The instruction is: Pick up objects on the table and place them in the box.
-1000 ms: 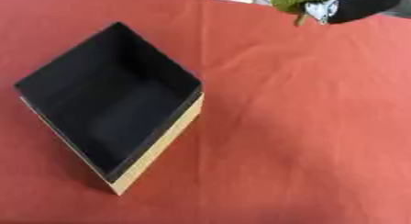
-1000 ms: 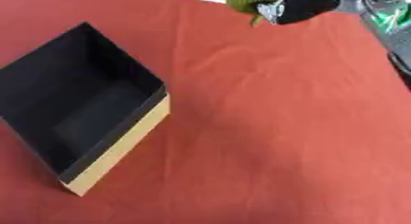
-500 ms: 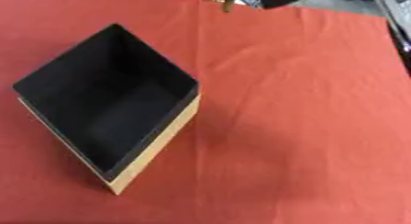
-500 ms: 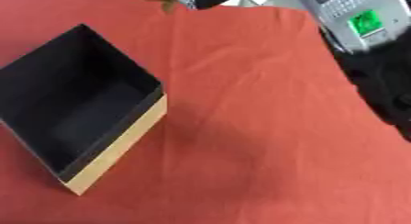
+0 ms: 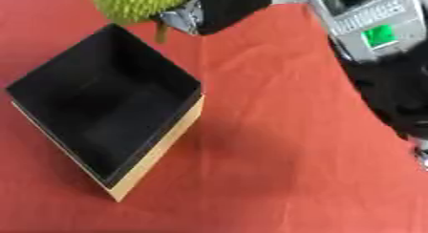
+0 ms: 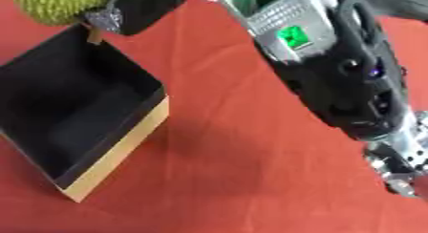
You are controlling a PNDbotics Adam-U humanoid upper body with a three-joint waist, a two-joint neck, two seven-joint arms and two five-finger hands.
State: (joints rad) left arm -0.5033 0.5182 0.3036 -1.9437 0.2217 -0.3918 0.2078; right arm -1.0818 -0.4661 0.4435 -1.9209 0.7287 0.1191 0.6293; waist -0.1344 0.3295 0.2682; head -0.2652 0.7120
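Observation:
A green spiky fruit (image 5: 135,3) with a short brown stem hangs over the far corner of the box, held by my right hand (image 5: 219,7), whose black fingers are curled round it. The box (image 5: 104,108) is black inside with tan outer walls; nothing shows inside it. It sits on the left of the red tablecloth. My right forearm (image 6: 330,60) stretches across the right side of the right eye view. My left hand shows in no view.
The red cloth (image 5: 284,146) has a few creases to the right of the box. My right arm, with its silver panel and green light (image 6: 293,35), fills the upper right.
My right hand has carried the green fruit leftward and nearer, from the far right to above the box's far corner. The forearm has swung into view.

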